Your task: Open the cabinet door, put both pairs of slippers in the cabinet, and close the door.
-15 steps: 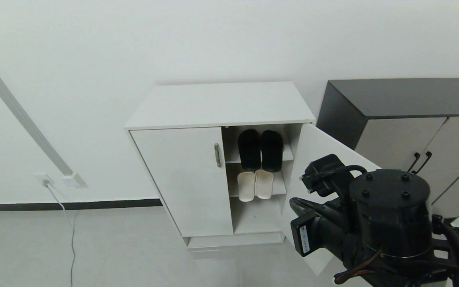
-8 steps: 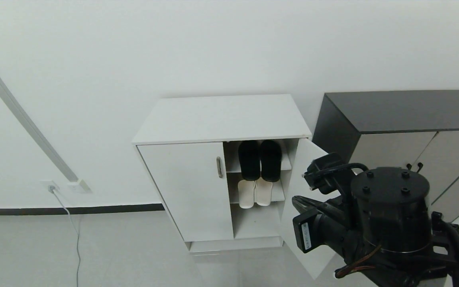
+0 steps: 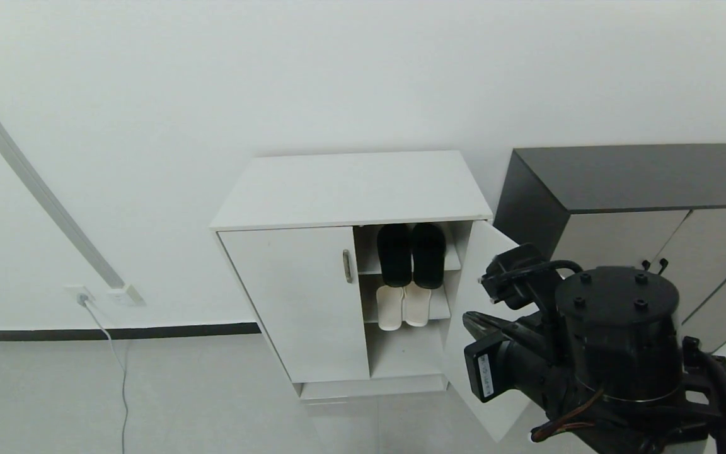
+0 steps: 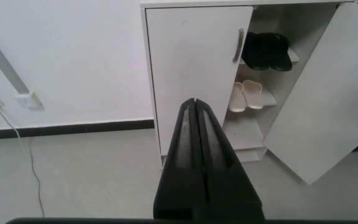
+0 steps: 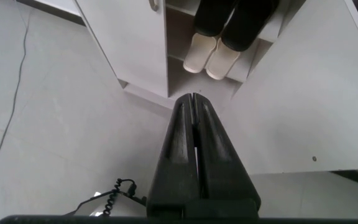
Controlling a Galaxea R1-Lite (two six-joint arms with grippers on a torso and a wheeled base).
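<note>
Left claw point(image 4: 194, 104), pinched together, is hanging before the cabinet point(image 3: 350, 189); black slippers point(image 3: 411, 252) and white slippers point(image 3: 403, 306) are sitting on its shelves; only the camera is drawing back, so just the open door point(image 4: 328, 93) is awaiting closing; right claw point(image 5: 193, 99), also together, is hovering near it.

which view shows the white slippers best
Left wrist view: the white slippers show whole, side by side, clear of the black pair on the shelf above. In the head view and the right wrist view the black pair overlaps their far ends, though the right wrist view looks at them from nearer.
</note>
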